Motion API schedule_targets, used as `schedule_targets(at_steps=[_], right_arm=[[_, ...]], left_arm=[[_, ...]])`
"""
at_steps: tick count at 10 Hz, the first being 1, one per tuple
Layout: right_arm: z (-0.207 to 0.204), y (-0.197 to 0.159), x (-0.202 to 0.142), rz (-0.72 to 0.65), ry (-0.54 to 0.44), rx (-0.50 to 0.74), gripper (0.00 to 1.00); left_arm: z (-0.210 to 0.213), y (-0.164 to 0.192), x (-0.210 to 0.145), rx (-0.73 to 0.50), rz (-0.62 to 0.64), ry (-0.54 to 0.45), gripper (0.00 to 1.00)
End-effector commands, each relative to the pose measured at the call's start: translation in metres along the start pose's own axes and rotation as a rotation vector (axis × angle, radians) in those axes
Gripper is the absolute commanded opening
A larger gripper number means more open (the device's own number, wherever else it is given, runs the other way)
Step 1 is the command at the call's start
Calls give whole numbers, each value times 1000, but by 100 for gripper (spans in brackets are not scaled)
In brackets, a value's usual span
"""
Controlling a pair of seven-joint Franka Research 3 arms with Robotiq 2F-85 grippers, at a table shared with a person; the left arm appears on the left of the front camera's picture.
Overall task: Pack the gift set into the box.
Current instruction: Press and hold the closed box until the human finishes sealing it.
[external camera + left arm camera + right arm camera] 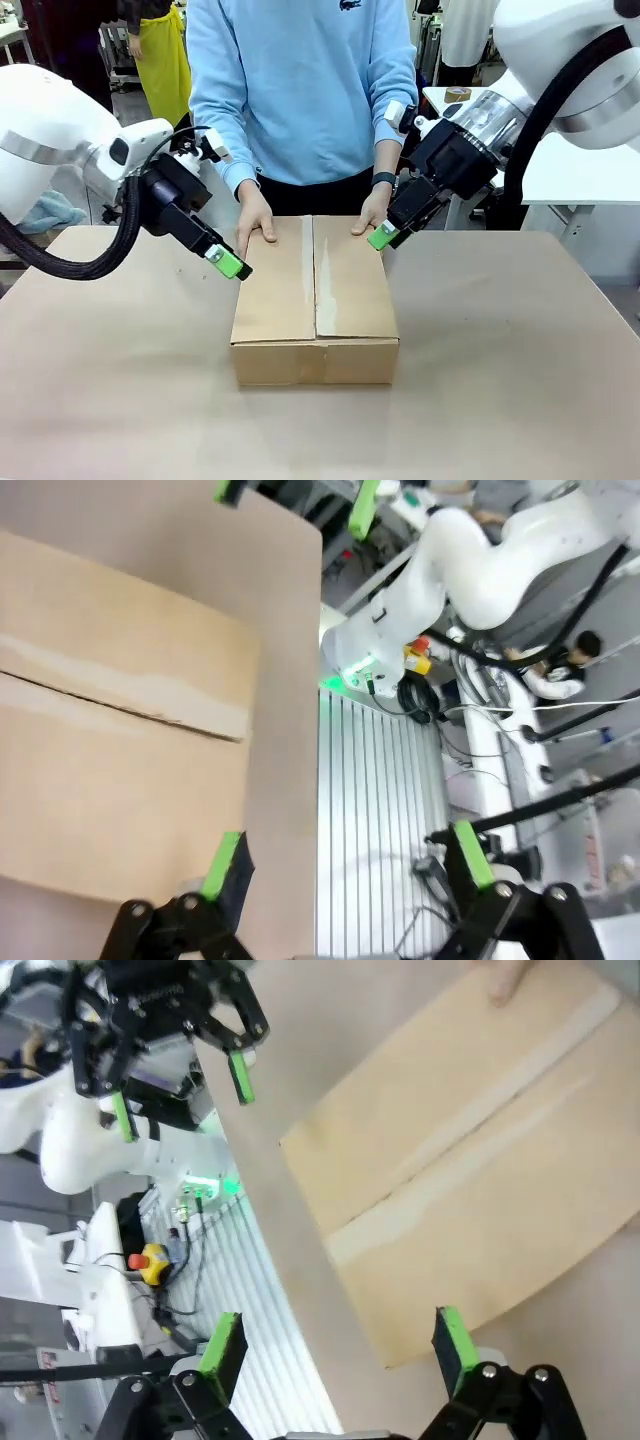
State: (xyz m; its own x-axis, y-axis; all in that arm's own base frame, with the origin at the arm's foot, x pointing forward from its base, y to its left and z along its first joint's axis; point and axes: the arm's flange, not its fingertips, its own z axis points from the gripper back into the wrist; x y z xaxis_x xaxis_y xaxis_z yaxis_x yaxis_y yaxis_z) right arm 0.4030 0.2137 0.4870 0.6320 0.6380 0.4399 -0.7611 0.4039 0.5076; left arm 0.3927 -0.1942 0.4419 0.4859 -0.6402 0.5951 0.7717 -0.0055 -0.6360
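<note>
Left gripper [231, 265]: released, green-padded fingers spread wide with nothing between them; angled down over the tabletop, just beside the box's left side. Whether it touches the box cannot be told.
Left gripper, own wrist view [347, 860]: one finger over the box's edge, the other over the floor beyond the tabletop.
Right gripper [383, 237]: released, fingers wide apart and empty; angled down at the box's far right corner, close to one of the person's hands.
Right gripper, own wrist view [337, 1342]: one finger near the box's corner.
Box [315, 300]: brown corrugated carton standing mid-tabletop between the two grippers, long side running away from the robot.
Flaps [275, 290]: top flaps folded down flat, meeting along a centre seam [313, 275].
One hand [255, 222]: person's, pressed flat on the far end of the left flap.
Other hand [372, 215]: person's, resting on the far end of the right flap.
Tabletop [120, 400]: pale brown, matte surface.
</note>
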Motion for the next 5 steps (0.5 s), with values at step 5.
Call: schedule_targets(at_steps=[5], right_arm=[[-41, -96, -9, 820, -686, 239, 100]], left_arm=[[6, 80, -10, 159, -727, -424, 100]])
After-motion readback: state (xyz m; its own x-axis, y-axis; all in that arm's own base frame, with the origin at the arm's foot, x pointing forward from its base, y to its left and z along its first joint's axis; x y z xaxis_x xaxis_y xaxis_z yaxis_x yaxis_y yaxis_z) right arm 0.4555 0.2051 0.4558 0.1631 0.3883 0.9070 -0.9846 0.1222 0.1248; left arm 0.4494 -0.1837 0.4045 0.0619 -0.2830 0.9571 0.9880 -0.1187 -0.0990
